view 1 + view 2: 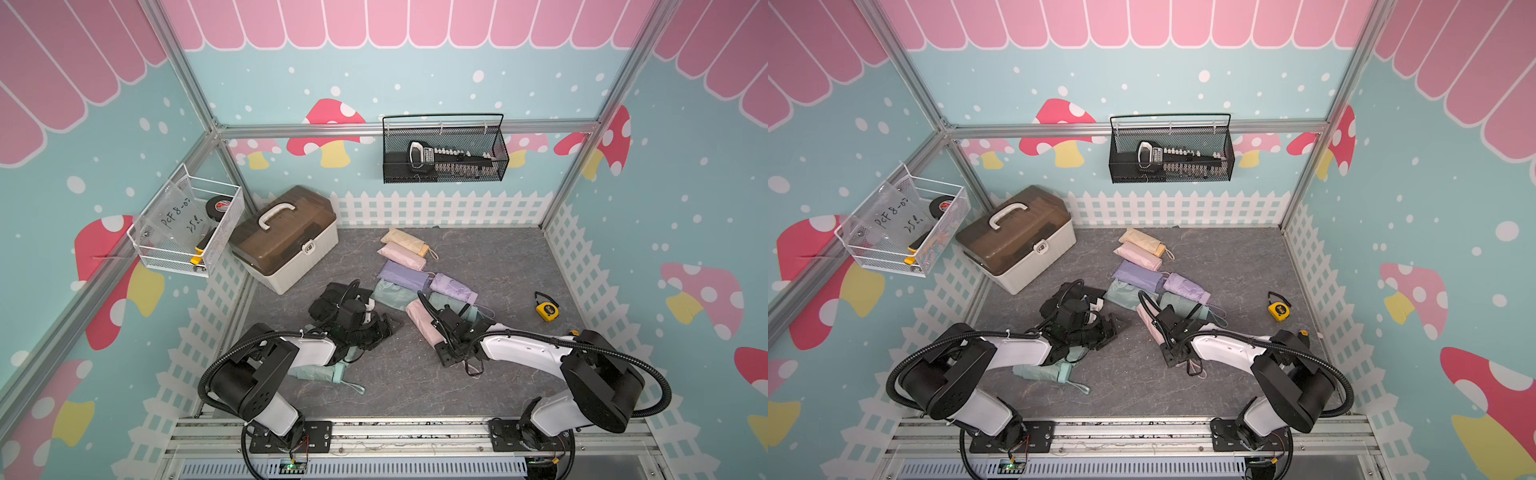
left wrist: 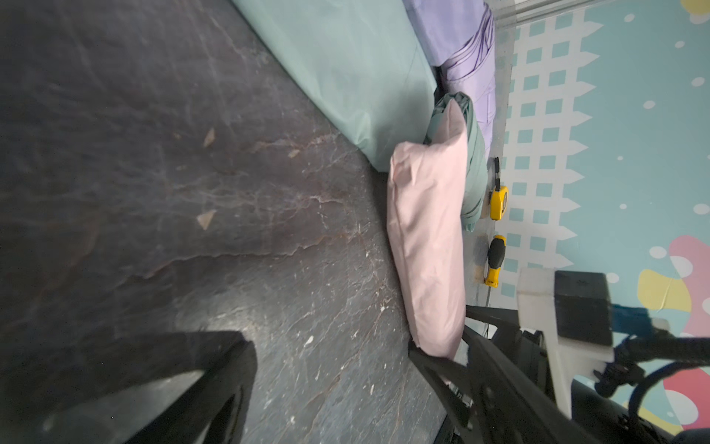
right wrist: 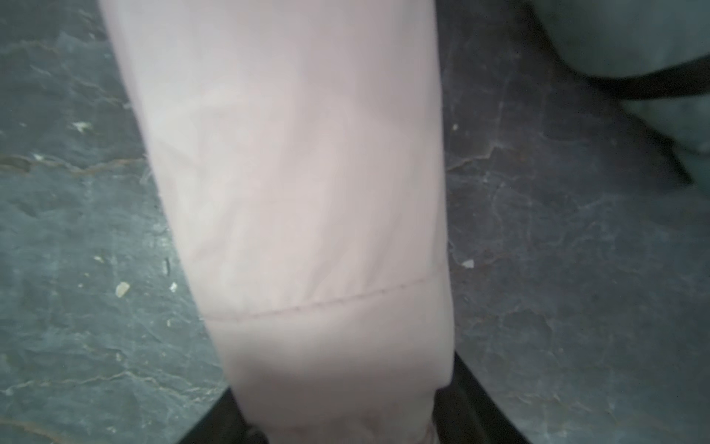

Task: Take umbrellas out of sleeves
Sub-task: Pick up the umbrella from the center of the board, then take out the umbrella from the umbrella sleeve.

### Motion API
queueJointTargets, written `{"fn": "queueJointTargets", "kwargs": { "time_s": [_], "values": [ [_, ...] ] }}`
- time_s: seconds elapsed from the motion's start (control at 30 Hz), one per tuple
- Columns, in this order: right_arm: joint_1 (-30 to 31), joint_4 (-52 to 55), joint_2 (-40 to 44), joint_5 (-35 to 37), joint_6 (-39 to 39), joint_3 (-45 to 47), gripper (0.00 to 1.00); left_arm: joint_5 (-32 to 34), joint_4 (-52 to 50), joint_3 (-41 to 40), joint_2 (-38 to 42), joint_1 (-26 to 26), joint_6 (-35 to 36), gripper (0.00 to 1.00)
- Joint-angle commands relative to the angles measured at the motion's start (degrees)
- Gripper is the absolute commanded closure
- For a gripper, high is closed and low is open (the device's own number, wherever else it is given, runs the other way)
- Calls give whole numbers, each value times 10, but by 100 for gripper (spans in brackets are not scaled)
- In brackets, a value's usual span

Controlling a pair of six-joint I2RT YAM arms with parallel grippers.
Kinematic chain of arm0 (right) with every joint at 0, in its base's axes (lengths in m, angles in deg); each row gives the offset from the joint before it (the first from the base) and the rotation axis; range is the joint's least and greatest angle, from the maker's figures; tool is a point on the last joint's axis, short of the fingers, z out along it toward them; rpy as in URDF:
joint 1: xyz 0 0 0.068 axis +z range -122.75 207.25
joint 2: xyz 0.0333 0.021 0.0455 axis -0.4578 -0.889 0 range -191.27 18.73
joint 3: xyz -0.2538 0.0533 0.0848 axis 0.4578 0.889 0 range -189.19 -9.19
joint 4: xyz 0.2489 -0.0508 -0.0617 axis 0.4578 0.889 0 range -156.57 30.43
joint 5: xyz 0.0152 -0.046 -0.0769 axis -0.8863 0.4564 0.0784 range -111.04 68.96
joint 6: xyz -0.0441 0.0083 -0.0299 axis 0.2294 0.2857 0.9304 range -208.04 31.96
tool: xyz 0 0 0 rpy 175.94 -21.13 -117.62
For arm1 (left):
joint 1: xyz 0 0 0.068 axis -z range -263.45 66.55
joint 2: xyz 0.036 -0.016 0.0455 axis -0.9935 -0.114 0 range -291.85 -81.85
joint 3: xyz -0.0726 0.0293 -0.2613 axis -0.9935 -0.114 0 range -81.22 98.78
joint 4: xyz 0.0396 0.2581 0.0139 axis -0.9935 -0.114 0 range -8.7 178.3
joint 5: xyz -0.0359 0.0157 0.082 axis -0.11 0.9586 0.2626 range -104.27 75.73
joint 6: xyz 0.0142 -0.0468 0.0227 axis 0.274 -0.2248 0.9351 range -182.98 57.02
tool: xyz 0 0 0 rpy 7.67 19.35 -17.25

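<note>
Covering the cell, the gray mat holds everything. Left gripper, near its centre, hangs with jaws spread, empty. Right gripper seems to pinch the five-o'clock end of the pink sleeve, which lies at the left gripper's three o'clock.

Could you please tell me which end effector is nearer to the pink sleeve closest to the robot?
Right. The right end effector straddles the near end of the pink sleeve; the left end effector hovers apart.
</note>
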Motion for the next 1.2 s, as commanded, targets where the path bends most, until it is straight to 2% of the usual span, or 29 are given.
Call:
{"fn": "queueJointTargets", "kwargs": {
  "time_s": [0.0, 0.2, 0.73, 1.17],
  "values": [
    [3, 6, -14, 0, -2, 15, 59, -11, 33, -6, -9, -4, -15, 14],
    [4, 17, 16, -20, 14, 15, 66, -14, 22, 16, -14, -2, -11, 13],
    [13, -33, 73, -173, 28, 46, 66, -8, 31, 67, -55, 5, -19, 14],
    [30, -51, 77, -190, 2, 23, 67, -10, 15, 85, -61, 8, -14, 14]
  ]
}}
